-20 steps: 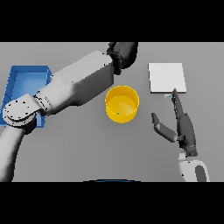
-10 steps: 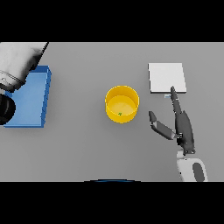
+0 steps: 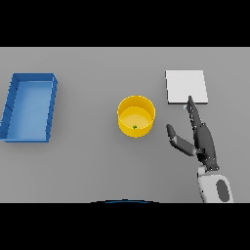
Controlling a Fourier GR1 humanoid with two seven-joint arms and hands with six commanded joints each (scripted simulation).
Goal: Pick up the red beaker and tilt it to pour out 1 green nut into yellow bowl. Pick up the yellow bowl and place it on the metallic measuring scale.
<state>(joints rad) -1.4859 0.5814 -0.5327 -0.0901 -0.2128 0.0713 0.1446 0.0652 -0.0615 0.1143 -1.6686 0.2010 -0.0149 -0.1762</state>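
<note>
The yellow bowl (image 3: 136, 116) stands upright near the table's middle, and a small green nut (image 3: 135, 127) lies on its floor. To its right, my right hand (image 3: 201, 138) rests open with straight fingers pointing away from me and the thumb spread toward the bowl; a gap separates it from the bowl. Just beyond its fingertips lies the flat pale square measuring scale (image 3: 186, 86), bare on top. No red beaker shows in this view. My left hand is out of view.
A blue tray (image 3: 10, 108) sits at the left side of the table, with nothing visible inside it.
My left arm has swung off to the left and left the view, uncovering the whole blue tray. The right hand, bowl and scale stay where they were.
</note>
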